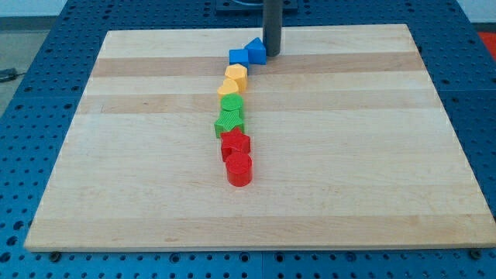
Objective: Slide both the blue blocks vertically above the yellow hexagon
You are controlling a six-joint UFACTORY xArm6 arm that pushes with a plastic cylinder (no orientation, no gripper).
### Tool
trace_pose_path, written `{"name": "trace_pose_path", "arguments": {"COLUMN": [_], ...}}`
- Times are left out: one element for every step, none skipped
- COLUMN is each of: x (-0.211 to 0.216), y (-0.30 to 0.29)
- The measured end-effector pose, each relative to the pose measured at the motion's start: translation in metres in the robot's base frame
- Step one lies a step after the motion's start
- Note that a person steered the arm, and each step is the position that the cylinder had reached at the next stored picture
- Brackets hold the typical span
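Note:
Two blue blocks sit near the view's top centre: a blue cube (239,56) and a blue triangular block (256,50) touching its right side. Just below the cube lies the yellow hexagon (237,74), with a second yellow block (231,87) under it. My tip (272,53) stands at the right side of the blue triangular block, touching or nearly touching it.
Below the yellow blocks a column runs down the board (372,155): a green block (232,104), a green star-like block (229,122), a red star-like block (235,144) and a red cylinder (239,168). A blue perforated table surrounds the board.

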State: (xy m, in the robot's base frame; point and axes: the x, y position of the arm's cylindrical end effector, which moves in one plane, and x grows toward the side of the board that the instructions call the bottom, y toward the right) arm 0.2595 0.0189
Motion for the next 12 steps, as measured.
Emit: {"name": "trace_pose_path", "arguments": {"x": [-0.001, -0.001, -0.021, -0.046, -0.051, -0.043, -0.043, -0.043, -0.041, -0.031, -0.028, -0.028], "y": [-0.011, -0.014, -0.011, -0.013, -0.027, -0.028, -0.028, -0.031, -0.032, -0.032, -0.032, -0.032]}}
